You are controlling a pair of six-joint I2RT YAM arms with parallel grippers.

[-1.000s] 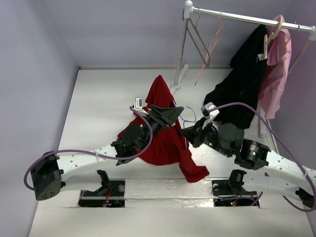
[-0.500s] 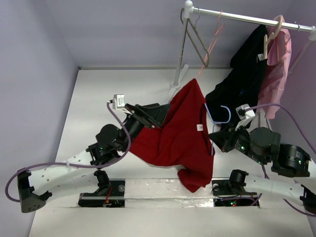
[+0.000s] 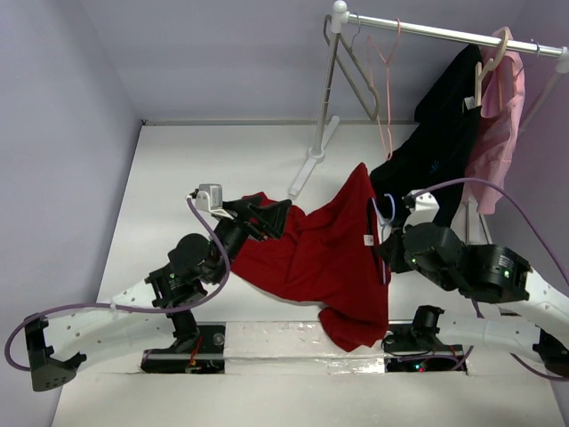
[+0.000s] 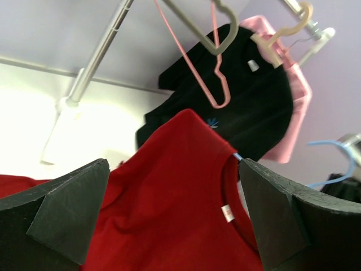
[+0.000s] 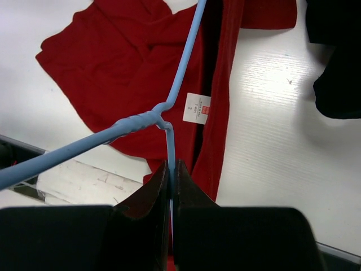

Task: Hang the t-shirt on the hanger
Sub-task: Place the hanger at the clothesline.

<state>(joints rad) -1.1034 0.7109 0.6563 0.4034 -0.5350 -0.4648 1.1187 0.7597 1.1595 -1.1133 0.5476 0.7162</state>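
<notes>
**A:** While the right gripper (image 5: 171,169) is pinched tight on the hanger (image 5: 181,73) just under its twisted neck, where does the t-shirt (image 3: 320,249) sit?

**B:** On the near side of the clothes rail (image 3: 444,34), close to its post. One shoulder is lifted to a peak on the hanger and the rest sags down away from the rail.

**A:** So which step is this?

**B:** Half-threaded, I'd say. One wire arm runs into the collar and the other looks bare.

**A:** And the left gripper (image 3: 267,216)?

**B:** Spread wide, holding nothing, at the shirt's edge farthest from the rail. It probably needs to take the loose shoulder and draw it over the bare arm.

**A:** Any writing?

**B:** A white label (image 5: 197,108) inside the collar. Its print is too small to read.
</notes>
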